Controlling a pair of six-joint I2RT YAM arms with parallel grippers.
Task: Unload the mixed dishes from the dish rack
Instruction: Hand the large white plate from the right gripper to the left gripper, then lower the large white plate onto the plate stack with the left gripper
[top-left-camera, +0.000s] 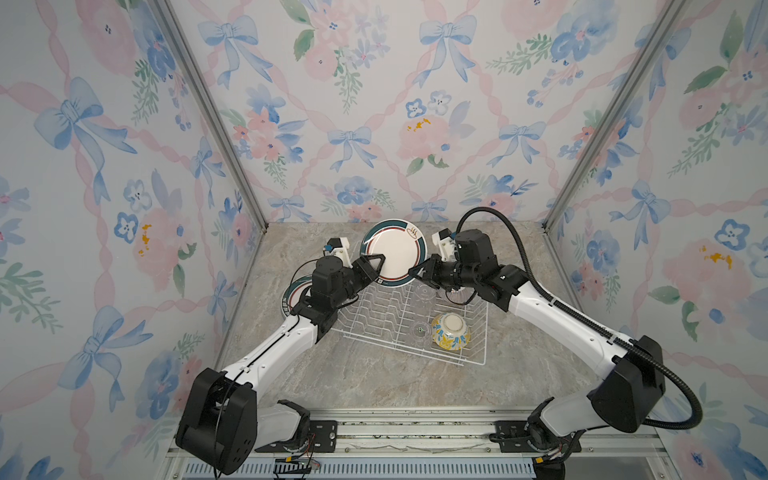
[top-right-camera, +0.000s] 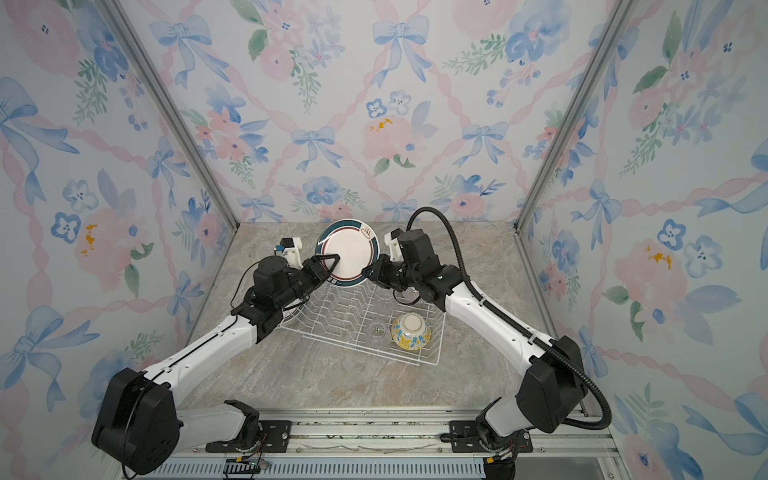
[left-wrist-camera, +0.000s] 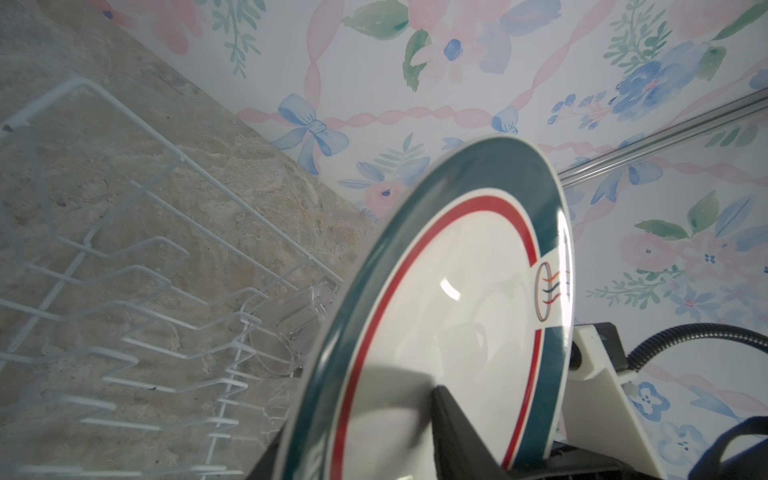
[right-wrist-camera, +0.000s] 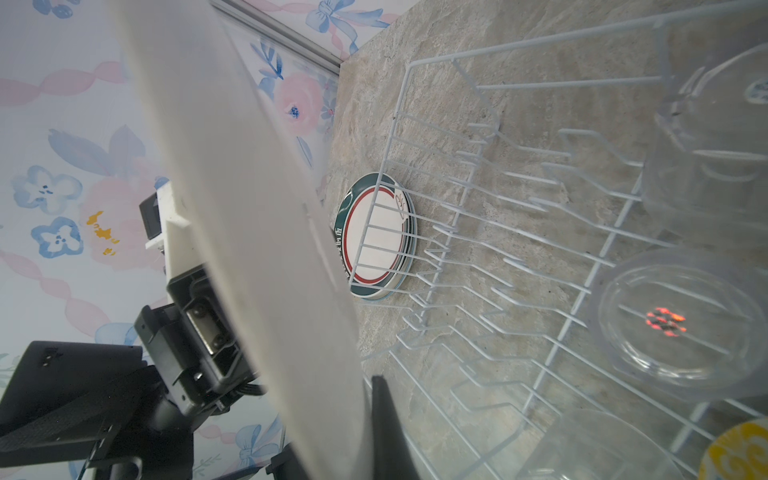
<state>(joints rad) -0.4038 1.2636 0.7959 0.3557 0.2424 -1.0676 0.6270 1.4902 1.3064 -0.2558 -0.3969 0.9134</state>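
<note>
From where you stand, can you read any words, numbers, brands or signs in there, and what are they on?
Chinese characters on a lower rim in the plate stack beside the dish rack: too blurred to read.
Small sticker at the lower edge of the raised green-rimmed plate: too small to read.
Oval emblem with wavy lines on that plate: a sign, no words.
Nothing else legible.

The left arm (top-left-camera: 270, 353) hides most of the stacked round green-rimmed plates (top-left-camera: 293, 293). The right wrist view blurs the back of the held white plate (right-wrist-camera: 249, 208) and crops the yellow floral bowl (right-wrist-camera: 742, 455).
</note>
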